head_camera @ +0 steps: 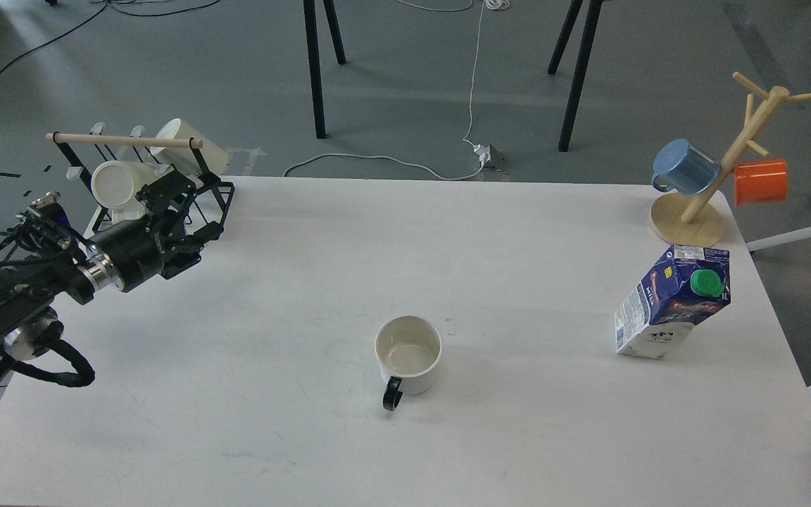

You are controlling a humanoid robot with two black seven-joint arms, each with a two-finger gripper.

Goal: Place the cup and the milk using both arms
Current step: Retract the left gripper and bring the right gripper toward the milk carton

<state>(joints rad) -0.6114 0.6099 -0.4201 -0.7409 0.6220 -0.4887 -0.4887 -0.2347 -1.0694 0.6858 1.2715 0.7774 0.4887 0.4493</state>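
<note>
Head view, landmark: the cup [408, 353] stands upright and empty near the middle of the white counter [293, 436], its black loop handle turned toward the robot.
Head view, milk: the milk [671, 301] stands well to the right of the cup, near the counter's right edge, green cap facing the camera; it looks tilted, though the camera angle may account for part of that.
Head view, left arm: the left gripper [184, 211] hangs well to the left of the cup and farther back, against the black dish rack [203, 184]; its jaws are too dark and tangled with the rack wires for me to tell their gap.
Head view, right arm: not in sight.
Head view, mug tree: the wooden stand [687, 218] with blue and orange mugs sits behind the milk, far right of the cup.
Handling, cup: likely rigid glazed ceramic, fairly heavy, slippery, chips if knocked; best pinched across the rim wall or handle.
Handling, milk: likely cardboard that dents under a hard squeeze, weight unknown; grip its flat sides at mid height, below the gable.
</note>
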